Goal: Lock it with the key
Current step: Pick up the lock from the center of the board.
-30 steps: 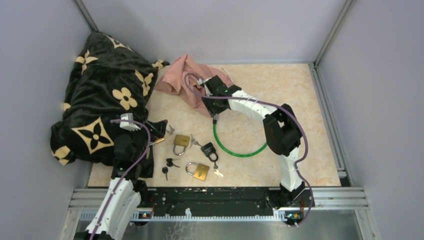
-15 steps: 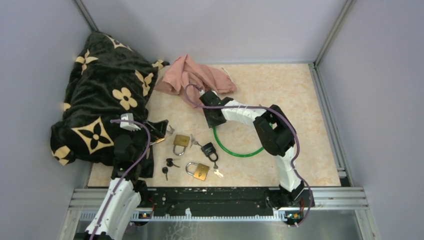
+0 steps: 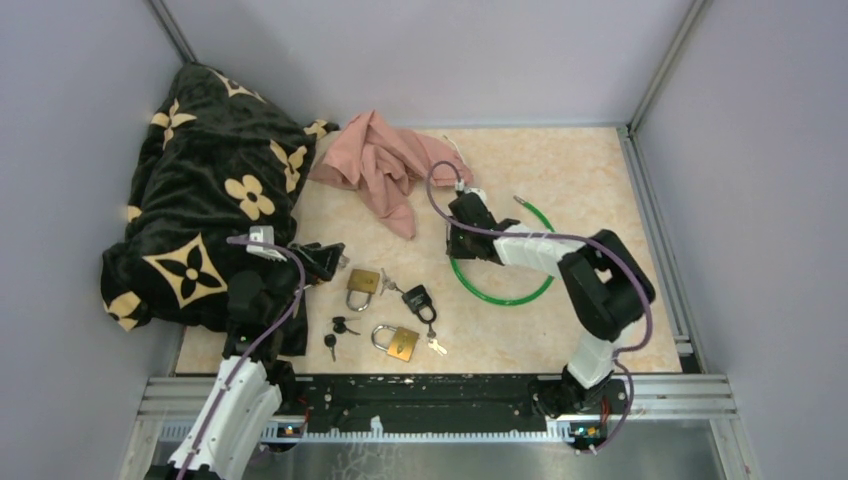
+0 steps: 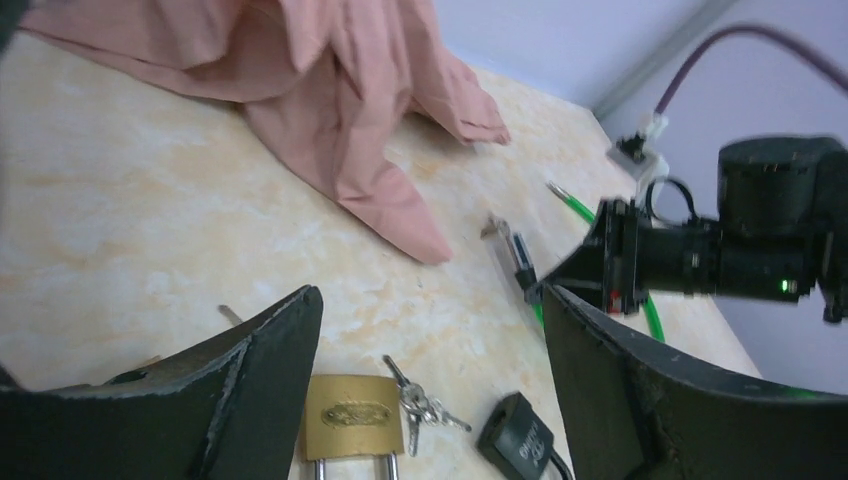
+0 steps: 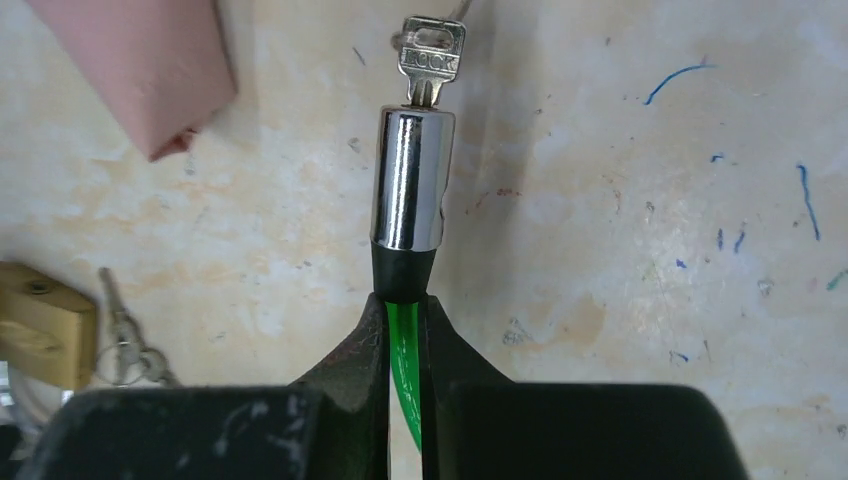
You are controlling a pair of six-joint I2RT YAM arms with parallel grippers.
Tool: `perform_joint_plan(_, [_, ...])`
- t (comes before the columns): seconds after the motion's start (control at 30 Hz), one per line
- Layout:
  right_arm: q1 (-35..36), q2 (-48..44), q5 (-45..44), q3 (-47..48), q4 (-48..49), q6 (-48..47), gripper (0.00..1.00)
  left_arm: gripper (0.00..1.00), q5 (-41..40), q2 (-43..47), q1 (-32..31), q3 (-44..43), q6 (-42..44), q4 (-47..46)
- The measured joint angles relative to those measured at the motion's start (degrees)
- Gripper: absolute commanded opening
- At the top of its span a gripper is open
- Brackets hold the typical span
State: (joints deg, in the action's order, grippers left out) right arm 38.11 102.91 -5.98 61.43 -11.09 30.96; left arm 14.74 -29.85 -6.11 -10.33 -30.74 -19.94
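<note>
A green cable lock (image 3: 505,296) lies looped on the table, right of centre. Its chrome head (image 5: 412,185) has a silver key (image 5: 432,55) stuck in the end. My right gripper (image 5: 405,302) is shut on the green cable just behind the black collar; from above, the right gripper (image 3: 458,243) is at the loop's left side. The cable's free tip (image 3: 520,203) points away at the back. My left gripper (image 4: 430,300) stands open to the left of a brass padlock (image 4: 350,418) with a key bunch (image 4: 425,405), holding nothing; from above, the left gripper (image 3: 325,260) sits left of centre.
A black padlock (image 3: 417,298) and a second brass padlock (image 3: 400,342) lie near the front, with small loose keys (image 3: 338,330) beside them. A pink cloth (image 3: 385,165) is heaped at the back. A black patterned blanket (image 3: 205,190) fills the left side.
My right arm swung from the pink cloth to the right, dragging the green cable loop with it, and its jaws closed on the cable. My left gripper narrowed slightly and edged forward.
</note>
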Motion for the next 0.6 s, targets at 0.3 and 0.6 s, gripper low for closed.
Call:
perform_joint_plan(0.3, [-0.24,-21.73,-1.88,-12.81,18.99,9.18,0.00,0.84,14.99,-13.68,-13.14,-5.31,7.13,-5.95])
perform_joint_plan(0.6, [6.32,-35.58,-13.60,-22.12,30.32,14.19,0.00,0.97,15.69,-40.52,-31.95,-18.27,13.03,-15.02])
